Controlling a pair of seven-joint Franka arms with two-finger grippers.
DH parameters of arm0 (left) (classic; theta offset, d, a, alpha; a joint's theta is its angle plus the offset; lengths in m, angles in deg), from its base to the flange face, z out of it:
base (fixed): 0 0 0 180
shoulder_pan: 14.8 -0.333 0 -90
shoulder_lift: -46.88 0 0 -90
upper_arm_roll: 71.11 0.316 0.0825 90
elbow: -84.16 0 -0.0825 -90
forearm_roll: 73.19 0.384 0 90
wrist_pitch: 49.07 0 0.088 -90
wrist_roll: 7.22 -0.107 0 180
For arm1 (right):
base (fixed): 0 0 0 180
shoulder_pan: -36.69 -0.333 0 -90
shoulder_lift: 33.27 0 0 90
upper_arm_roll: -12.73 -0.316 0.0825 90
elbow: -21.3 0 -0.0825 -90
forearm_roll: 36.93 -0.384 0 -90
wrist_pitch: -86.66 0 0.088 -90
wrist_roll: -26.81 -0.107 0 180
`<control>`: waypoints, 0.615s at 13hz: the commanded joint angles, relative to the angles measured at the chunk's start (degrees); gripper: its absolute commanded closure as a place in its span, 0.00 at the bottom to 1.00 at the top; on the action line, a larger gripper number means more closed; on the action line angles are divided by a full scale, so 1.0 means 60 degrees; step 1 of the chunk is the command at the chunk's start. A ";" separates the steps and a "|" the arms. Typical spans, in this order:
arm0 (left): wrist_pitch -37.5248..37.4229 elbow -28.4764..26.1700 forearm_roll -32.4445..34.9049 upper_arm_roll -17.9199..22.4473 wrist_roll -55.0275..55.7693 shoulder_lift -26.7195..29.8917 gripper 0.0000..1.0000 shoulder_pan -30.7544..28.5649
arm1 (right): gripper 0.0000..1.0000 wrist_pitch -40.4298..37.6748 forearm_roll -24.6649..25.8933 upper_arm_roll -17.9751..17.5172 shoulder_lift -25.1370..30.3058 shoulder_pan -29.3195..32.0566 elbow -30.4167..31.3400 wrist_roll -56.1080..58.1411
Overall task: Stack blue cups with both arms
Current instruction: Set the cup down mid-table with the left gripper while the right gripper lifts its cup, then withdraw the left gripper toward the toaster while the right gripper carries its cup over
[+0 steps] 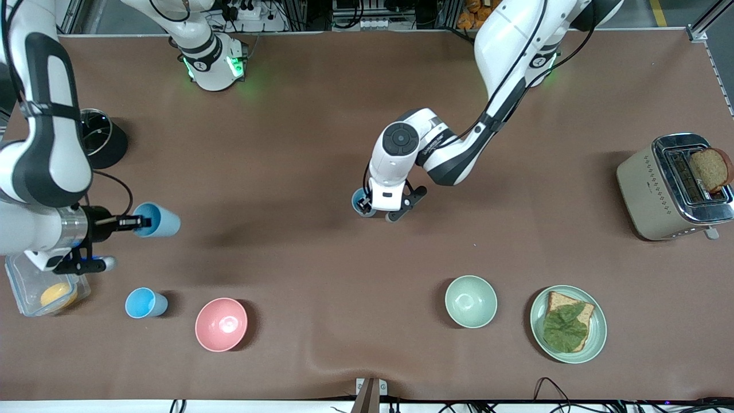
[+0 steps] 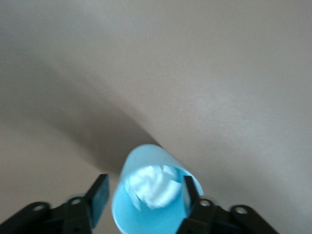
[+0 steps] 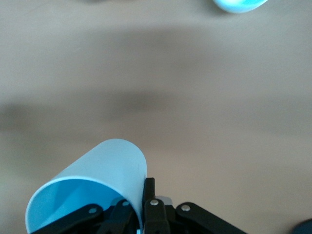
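A third blue cup point(image 1: 145, 303) stands on the tabletop point(image 1: 321, 275) beside the pink bowl point(image 1: 221, 324). The right gripper point(image 1: 133, 222), jaws pinching a tilted cup's point(image 1: 157, 219) rim, risks dropping it (thin hold). The left gripper point(image 1: 367, 202), jaws open over another cup mid-table, could misalign the nesting.

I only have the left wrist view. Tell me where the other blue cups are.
Observer: The right gripper is shut on a second blue cup, held on its side over the right arm's end of the table.
Operator: Report any more.
Observer: A third blue cup stands upright beside the pink bowl.
Operator: Give me my own position.
Observer: Your left gripper, open at the first blue cup, is over the middle of the table.
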 commanded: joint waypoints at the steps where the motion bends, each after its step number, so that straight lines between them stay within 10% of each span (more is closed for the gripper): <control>1: -0.2011 -0.0261 0.0168 -0.0060 0.0462 0.2027 0.00 -0.0033 | 1.00 -0.0304 -0.0506 -0.0358 0.0277 -0.1178 -0.0153 -0.0980; 8: -0.4462 -0.0232 -0.0022 -0.0103 -0.4345 0.4112 0.00 -0.2606 | 1.00 0.0660 0.0252 -0.0330 0.0292 -0.4959 -0.0300 -0.2560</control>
